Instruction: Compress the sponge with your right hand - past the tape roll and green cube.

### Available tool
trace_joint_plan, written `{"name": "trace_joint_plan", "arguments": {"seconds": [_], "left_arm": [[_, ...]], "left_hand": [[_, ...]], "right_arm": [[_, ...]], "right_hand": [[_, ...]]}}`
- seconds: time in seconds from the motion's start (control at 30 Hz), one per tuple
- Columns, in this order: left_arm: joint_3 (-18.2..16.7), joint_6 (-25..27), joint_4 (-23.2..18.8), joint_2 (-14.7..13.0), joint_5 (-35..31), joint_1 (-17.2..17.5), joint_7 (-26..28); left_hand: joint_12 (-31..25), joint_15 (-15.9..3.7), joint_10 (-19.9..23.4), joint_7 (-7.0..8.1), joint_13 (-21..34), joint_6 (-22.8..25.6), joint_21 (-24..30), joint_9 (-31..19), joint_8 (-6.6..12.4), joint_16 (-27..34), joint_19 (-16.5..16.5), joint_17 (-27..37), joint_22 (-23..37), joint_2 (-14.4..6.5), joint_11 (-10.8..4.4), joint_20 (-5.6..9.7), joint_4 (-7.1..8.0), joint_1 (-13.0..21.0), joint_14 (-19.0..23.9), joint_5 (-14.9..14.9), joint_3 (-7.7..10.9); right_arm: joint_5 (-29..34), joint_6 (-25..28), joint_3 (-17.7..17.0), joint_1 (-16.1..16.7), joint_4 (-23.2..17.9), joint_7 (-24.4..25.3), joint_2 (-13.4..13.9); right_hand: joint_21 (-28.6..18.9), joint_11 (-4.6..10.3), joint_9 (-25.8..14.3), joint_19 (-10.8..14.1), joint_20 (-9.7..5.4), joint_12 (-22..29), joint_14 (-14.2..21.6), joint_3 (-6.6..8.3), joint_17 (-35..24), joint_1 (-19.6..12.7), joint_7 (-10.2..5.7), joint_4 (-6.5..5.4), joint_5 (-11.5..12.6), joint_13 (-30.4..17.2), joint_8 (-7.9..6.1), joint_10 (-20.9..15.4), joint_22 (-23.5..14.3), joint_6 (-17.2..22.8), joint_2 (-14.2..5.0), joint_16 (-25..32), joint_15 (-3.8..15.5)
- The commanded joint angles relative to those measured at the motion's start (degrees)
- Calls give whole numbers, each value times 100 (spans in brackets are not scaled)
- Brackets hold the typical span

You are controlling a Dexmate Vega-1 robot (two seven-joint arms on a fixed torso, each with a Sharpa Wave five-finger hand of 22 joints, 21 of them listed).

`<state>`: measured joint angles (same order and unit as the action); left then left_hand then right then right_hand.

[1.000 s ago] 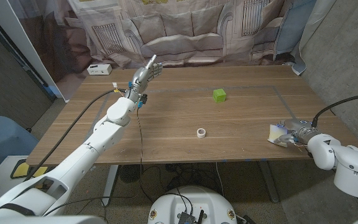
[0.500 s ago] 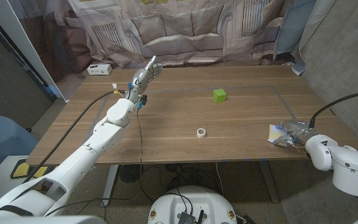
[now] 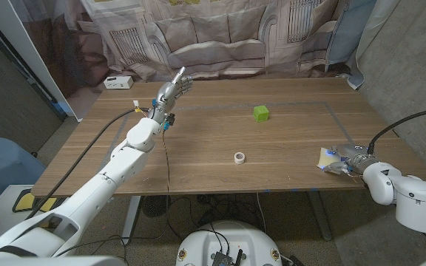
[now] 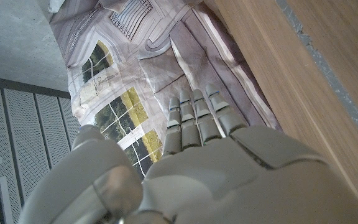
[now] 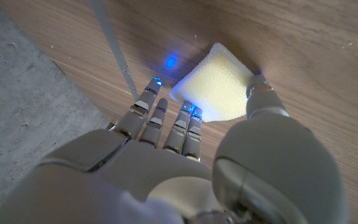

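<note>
A: Starting at the left of the head view, what is shown?

B: The left hand [image 3: 170, 89] is raised over the far left part of the wooden table [image 3: 213, 140], fingers extended and together, holding nothing. In the left wrist view the same hand [image 4: 210, 162] shows its straight fingers [image 4: 194, 115] reaching toward a printed backdrop cloth [image 4: 135, 56]. A small white box [image 3: 117, 82] sits at the table's far left corner.

A: And the middle of the table?

B: The tape roll [image 3: 239, 157] lies nearer the front edge; the green cube [image 3: 261, 112] stands farther back and slightly right of it. The two are well apart.

A: Where is the sponge?

B: The sponge [image 3: 330, 158] lies near the table's right front edge, to the right of both the tape roll and the cube. The right hand [image 3: 350, 162] is against it.

A: How does that hand stand?

B: In the right wrist view the right hand [image 5: 191, 149] has its fingers [image 5: 157, 112] at one side of the pale yellow sponge [image 5: 213, 87] and its thumb [image 5: 263, 99] at the opposite edge, so the sponge sits between them in a narrow grasp. A blue light glows on the wood just beside the fingertips.
</note>
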<state>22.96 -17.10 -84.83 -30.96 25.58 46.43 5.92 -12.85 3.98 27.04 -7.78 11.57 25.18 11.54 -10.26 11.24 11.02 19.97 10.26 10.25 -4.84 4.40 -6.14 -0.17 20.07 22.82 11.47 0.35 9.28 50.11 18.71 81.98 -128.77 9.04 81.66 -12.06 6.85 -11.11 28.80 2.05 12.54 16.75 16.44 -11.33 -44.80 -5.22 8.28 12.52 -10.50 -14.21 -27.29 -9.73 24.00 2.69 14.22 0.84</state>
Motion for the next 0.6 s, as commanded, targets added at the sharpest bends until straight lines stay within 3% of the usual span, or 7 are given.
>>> {"name": "trace_joint_plan", "arguments": {"seconds": [0.03,0.27,0.47,0.6], "left_arm": [[6,14,-37,8,-3,44,29],[-1,5,-60,8,-8,70,52],[-17,-19,-60,11,0,90,64],[-24,-28,-58,14,8,99,69]], "left_hand": [[20,-11,20,15,13,59,-1,-21,-17,-6,48,13,11,-37,-7,4,-35,17,41,-12,-3],[20,-7,25,17,13,63,-2,-21,-17,-8,46,13,11,-40,13,-3,-37,17,38,-13,-3],[21,-12,29,28,14,63,-3,-21,-19,-9,44,13,11,-43,-3,-2,-39,17,38,-14,-3],[22,-13,30,24,14,61,-4,-21,-20,-9,42,13,11,-44,8,-3,-40,17,38,-15,-3]], "right_arm": [[-269,-109,346,-158,87,559,111],[-197,-74,519,-238,123,830,56],[-193,-104,602,-293,165,987,27],[-190,-165,596,-262,212,1253,-44]], "right_hand": [[-146,11,-14,435,-22,75,434,7,-29,-29,-50,-23,31,-27,-75,-300,-29,285,-64,141,9],[-216,116,-10,776,-19,142,822,46,-36,-84,-208,-3,35,-27,-175,-721,-42,696,-98,211,105],[-251,169,-5,954,-64,147,1120,78,-46,-112,-243,1,41,-26,-199,-908,-51,867,-124,274,165],[-393,216,1,1395,-212,165,1742,75,-124,-120,-274,-16,27,-26,-259,-1180,-73,1172,-189,505,317]]}}
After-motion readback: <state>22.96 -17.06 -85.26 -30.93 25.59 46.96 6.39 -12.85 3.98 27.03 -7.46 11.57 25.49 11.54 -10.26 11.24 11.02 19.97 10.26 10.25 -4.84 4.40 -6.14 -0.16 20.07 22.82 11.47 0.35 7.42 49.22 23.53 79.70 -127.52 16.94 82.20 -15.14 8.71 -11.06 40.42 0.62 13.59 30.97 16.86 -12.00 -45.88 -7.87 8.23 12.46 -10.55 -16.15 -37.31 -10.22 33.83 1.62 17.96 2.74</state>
